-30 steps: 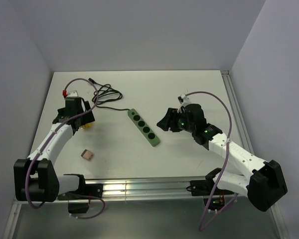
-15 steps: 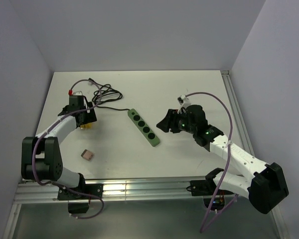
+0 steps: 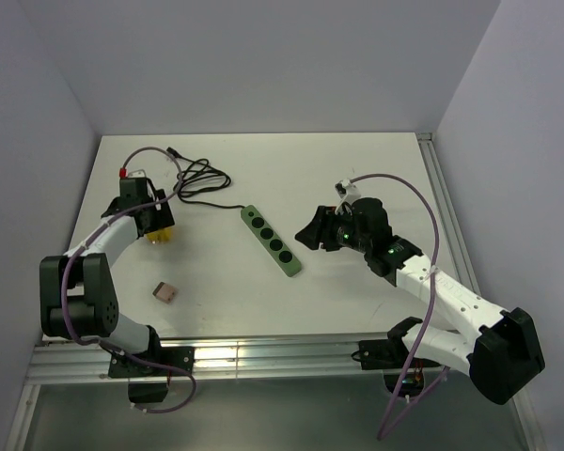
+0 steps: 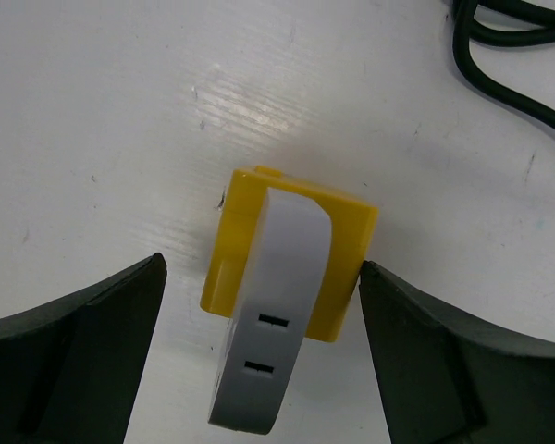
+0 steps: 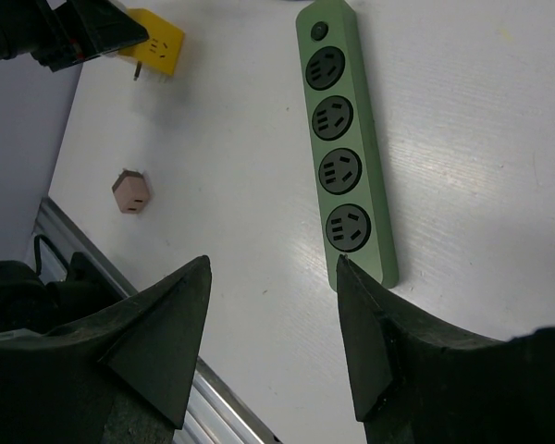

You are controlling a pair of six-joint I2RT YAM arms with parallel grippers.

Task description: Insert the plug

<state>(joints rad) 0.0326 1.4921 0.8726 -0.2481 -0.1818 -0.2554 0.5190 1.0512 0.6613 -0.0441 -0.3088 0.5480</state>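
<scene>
Fingers of the left hand [image 4: 261, 277] stand apart on either side of the yellow-and-white plug [image 5: 154, 42], with bare bench [image 3: 357, 178] showing in both gaps, so nothing is gripped yet. The straddle looks like the set-up for a pinch across the plug's yellow sides, the flattest faces on offer. The plug lies at the left rear of the bench, well apart from the green power strip [image 3: 271, 241]. In the right wrist view its pins seem to stick out sideways rather than down, so it will probably need turning once lifted. The right hand [image 5: 273, 268] hangs just beside the strip's near end, its fingers also apart and empty. From there it could plausibly press down and steady the strip when the plug is pushed in, since a light strip would likely slide. The strip lies slantwise mid-bench with four sockets facing up, reachable by both arms. Its black cable [image 3: 199, 178] coils near the left hand, close enough to snag. A small brown block [image 3: 164, 292] sits apart, nearer the front edge.
</scene>
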